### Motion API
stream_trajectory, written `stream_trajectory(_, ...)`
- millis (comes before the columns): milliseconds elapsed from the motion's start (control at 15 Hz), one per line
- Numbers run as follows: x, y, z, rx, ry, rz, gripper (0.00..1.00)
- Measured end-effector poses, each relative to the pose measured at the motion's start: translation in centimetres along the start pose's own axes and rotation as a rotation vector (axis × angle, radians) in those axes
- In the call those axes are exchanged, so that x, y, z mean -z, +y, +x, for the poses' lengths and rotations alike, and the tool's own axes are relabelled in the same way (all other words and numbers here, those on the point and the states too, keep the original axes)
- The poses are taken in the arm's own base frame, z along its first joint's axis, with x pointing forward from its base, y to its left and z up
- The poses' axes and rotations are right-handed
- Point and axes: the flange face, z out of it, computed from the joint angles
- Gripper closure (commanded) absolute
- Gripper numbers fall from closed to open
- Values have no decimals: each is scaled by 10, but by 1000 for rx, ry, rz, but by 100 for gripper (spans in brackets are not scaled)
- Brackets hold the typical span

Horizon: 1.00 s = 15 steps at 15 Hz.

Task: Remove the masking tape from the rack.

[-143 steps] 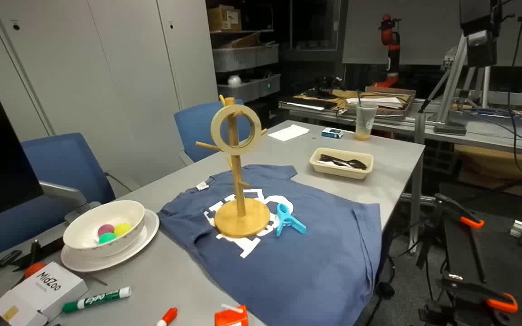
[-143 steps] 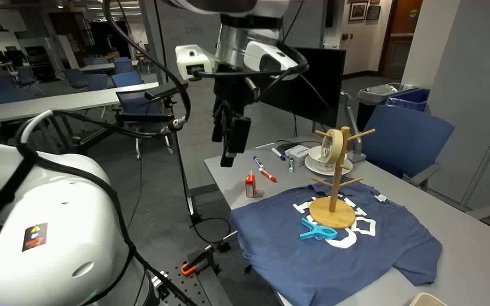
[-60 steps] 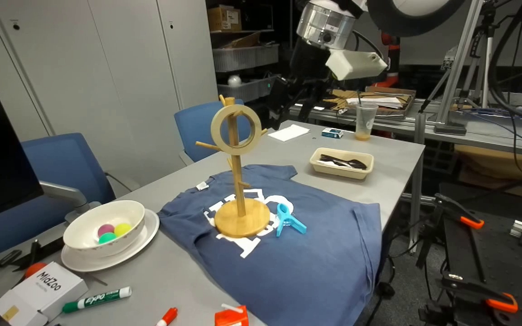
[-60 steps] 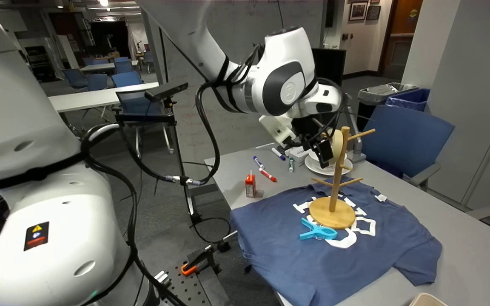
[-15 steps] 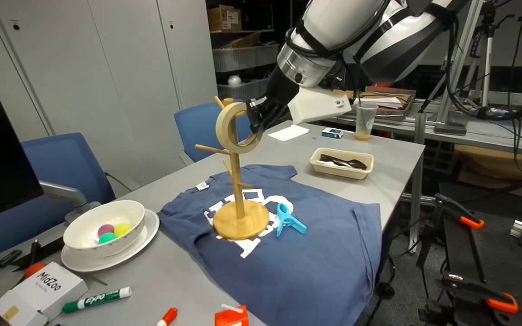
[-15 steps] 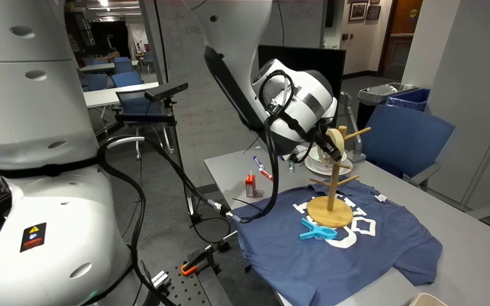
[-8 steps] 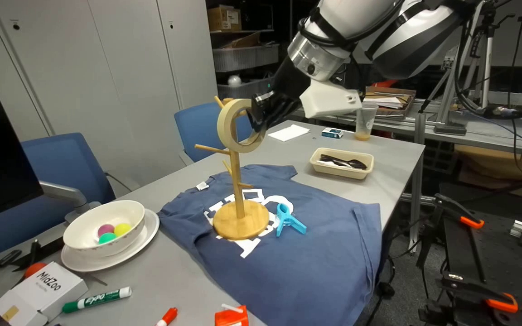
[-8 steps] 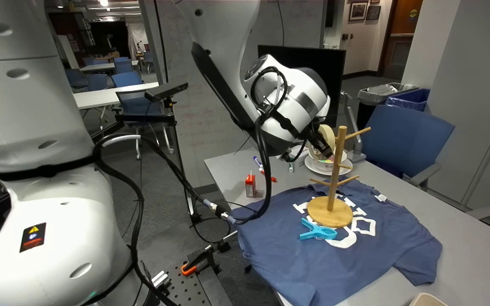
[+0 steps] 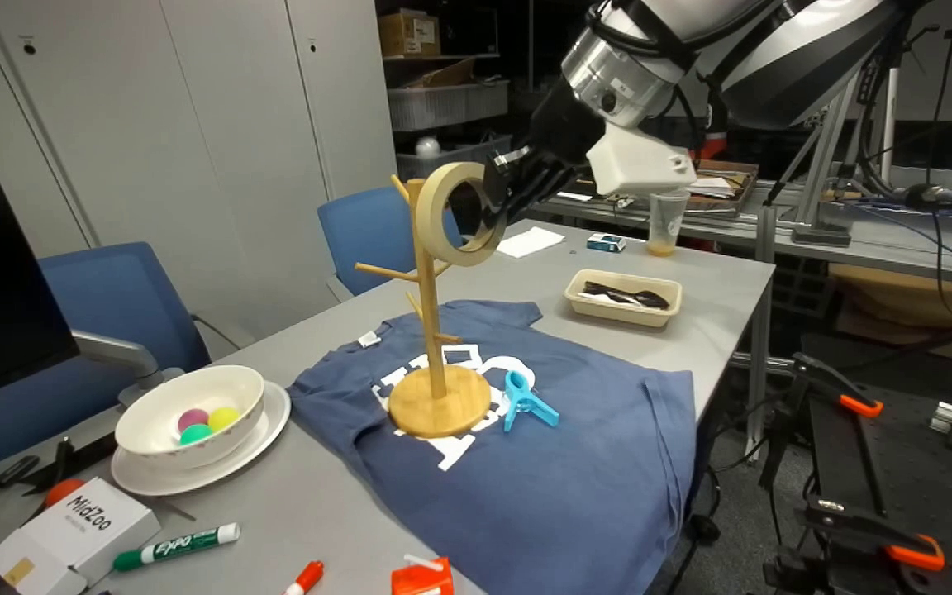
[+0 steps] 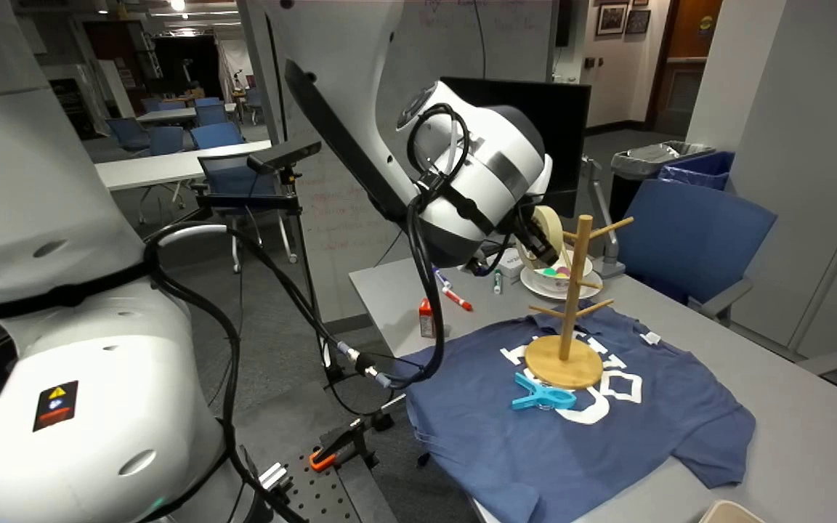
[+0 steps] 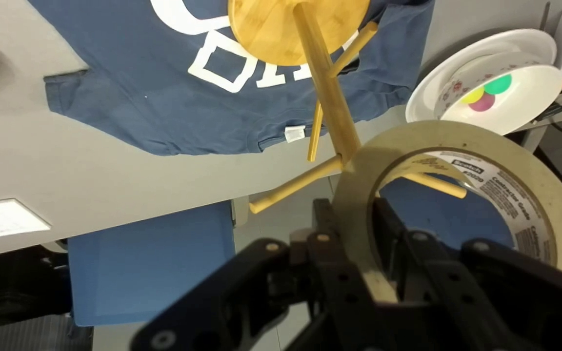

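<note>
End effector (image 11: 352, 212) pinches masking tape (image 11: 437, 134) (1 finger (image 11: 389, 226) inside) near rack (image 9: 432, 330).

In an exterior view I note tall pale cabinets (image 9: 178, 149) behind two blue chairs (image 9: 125, 302) at the edge of a grey table (image 9: 278, 487); shelves (image 9: 464, 57) further back, in shadow, carrying tubs (image 9: 425, 107). In an exterior view: whiteboard (image 10: 338, 247), faintly marked in red, dark grey floor (image 10: 204, 265), two waste bins (image 10: 702, 171), framed pictures (image 10: 611, 19) near a brown door (image 10: 691, 40). Beyond, dimmer, I make out a ceiling light (image 10: 177, 4), a long pale table (image 10: 164, 167), more blue seats (image 10: 216, 136).
</note>
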Motion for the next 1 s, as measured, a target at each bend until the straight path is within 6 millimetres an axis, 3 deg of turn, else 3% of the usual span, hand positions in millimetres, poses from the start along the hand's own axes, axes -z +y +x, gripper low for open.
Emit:
stream_trajectory(200,3,11,-11,-3,-27,0,94)
stream_trajectory(600,-12,47,-44,-25,-135,-64,94)
stream_trajectory(800,-25,66,-57,-54,-195,-102,94)
stream_trajectory(1000,-50,87,-71,-119,-281,-162,94)
